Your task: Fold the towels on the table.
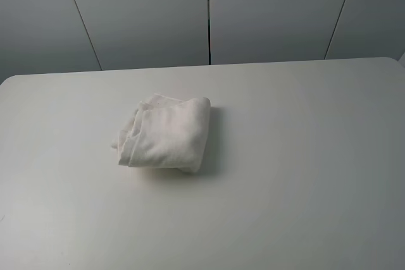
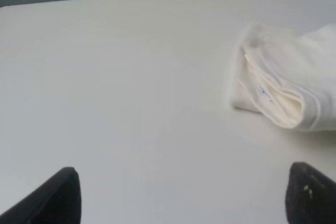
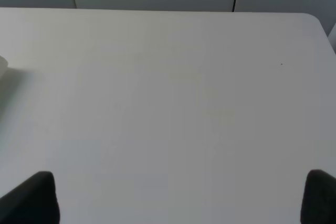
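We're seeing the towel (image 1: 166,133) lying bunched and partly folded near the middle of the table (image 1: 304,175), slightly left. Left gripper (image 2: 181,195) and right gripper (image 3: 181,198) are both spread wide, holding nothing, well clear of it. Risk as we're judging it: pinching several stacked layers at once and dragging the whole bundle. Neither arm is showing in the overhead view; only fingertips are visible in the wrist views. The label print is too blurred to read.
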